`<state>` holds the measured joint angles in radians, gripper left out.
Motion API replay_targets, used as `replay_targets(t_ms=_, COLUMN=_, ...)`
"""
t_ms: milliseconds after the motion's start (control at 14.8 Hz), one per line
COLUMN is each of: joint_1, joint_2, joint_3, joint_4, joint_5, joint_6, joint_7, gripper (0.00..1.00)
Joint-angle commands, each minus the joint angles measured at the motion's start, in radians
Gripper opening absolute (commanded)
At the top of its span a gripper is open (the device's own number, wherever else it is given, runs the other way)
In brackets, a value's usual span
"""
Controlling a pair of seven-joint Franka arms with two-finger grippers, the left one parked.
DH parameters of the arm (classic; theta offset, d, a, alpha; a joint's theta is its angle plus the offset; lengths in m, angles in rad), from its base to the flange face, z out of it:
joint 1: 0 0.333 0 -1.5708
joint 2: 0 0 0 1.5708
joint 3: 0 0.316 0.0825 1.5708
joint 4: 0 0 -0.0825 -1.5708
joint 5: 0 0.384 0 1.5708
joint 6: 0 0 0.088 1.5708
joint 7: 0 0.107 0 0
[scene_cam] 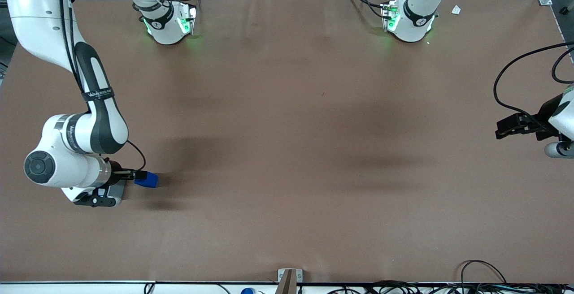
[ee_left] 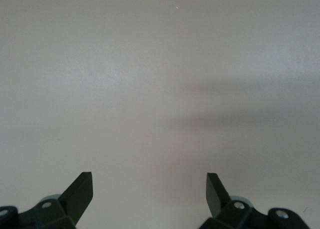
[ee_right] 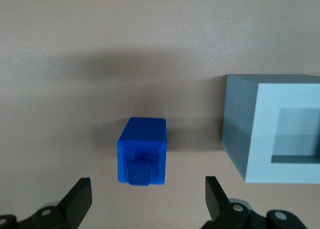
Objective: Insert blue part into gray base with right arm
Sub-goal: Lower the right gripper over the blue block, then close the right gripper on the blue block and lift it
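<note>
The blue part [ee_right: 142, 151] is a small bright-blue block standing on the brown table. The gray base [ee_right: 260, 139] stands beside it with a small gap, its square recess facing up. My right gripper [ee_right: 147, 189] is open and empty above the table. Its fingertips [ee_right: 80, 194] are spread wider than the blue part and are not touching it. In the front view the gripper [scene_cam: 129, 176] is at the working arm's end of the table, with the blue part [scene_cam: 147, 179] showing just past it. The gray base [scene_cam: 118, 190] is mostly hidden under the hand, nearer the front camera.
Two arm bases [scene_cam: 168, 23] [scene_cam: 410, 18] stand at the table's back edge. The parked arm's gripper [scene_cam: 515, 126] hangs over its end of the table. Cables [scene_cam: 484, 276] lie along the front edge. A small bracket [scene_cam: 289, 278] sits at the front edge's middle.
</note>
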<state>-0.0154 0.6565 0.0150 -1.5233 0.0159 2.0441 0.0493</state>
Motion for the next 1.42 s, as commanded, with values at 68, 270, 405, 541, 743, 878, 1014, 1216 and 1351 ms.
replay_targets(t_ms=68, joint_1=-0.002, joint_2=0.041, joint_3=0.008, joint_4=-0.024, joint_5=-0.014, joint_6=0.067, joint_7=0.046, gripper=1.0)
replay_targets(t_ms=270, joint_1=0.015, joint_2=0.046, joint_3=0.008, joint_4=-0.031, joint_5=-0.017, joint_6=0.071, joint_7=0.09, gripper=1.0)
replay_targets(t_ms=405, joint_1=0.017, joint_2=0.048, joint_3=0.008, joint_4=-0.031, joint_5=-0.022, joint_6=0.071, joint_7=0.09, gripper=1.0)
replay_targets(t_ms=541, joint_1=0.017, joint_2=0.048, joint_3=0.008, joint_4=-0.029, joint_5=-0.042, joint_6=0.073, joint_7=0.09, gripper=0.97)
replay_targets(t_ms=743, joint_1=0.014, joint_2=0.046, joint_3=0.008, joint_4=-0.028, joint_5=-0.056, joint_6=0.071, joint_7=0.089, gripper=0.83)
replay_targets(t_ms=878, joint_1=0.014, joint_2=0.046, joint_3=0.008, joint_4=-0.028, joint_5=-0.056, joint_6=0.068, joint_7=0.089, gripper=0.77)
replay_targets(t_ms=1014, joint_1=0.014, joint_2=0.046, joint_3=0.008, joint_4=-0.028, joint_5=-0.056, joint_6=0.068, joint_7=0.089, gripper=0.76)
replay_targets(t_ms=1216, joint_1=0.014, joint_2=0.045, joint_3=0.01, joint_4=-0.024, joint_5=-0.054, joint_6=0.061, joint_7=0.09, gripper=0.72)
replay_targets(t_ms=1351, joint_1=0.015, joint_2=0.045, joint_3=0.01, joint_4=-0.021, joint_5=-0.053, joint_6=0.057, joint_7=0.09, gripper=0.68)
